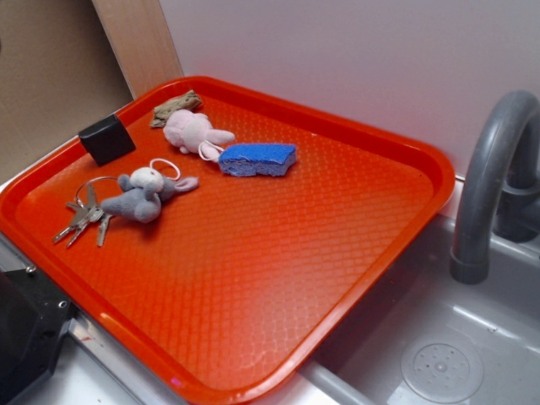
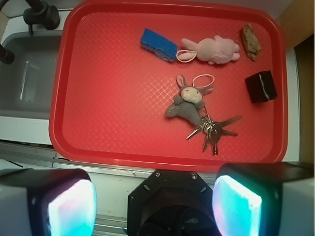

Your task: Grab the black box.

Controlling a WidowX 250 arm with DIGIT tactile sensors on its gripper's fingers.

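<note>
The black box is a small matte cuboid resting near the rim of the red tray: far left in the exterior view, right side in the wrist view. My gripper hovers high over the counter just outside the tray's near rim, well clear of the box. Its jaws stand wide apart with nothing between the pale fingertips. The gripper does not appear in the exterior view.
On the tray lie a grey plush bunny, a bunch of keys, a pink plush, a blue sponge and a brown scrap. A sink with a grey faucet borders the tray. The black robot base sits below.
</note>
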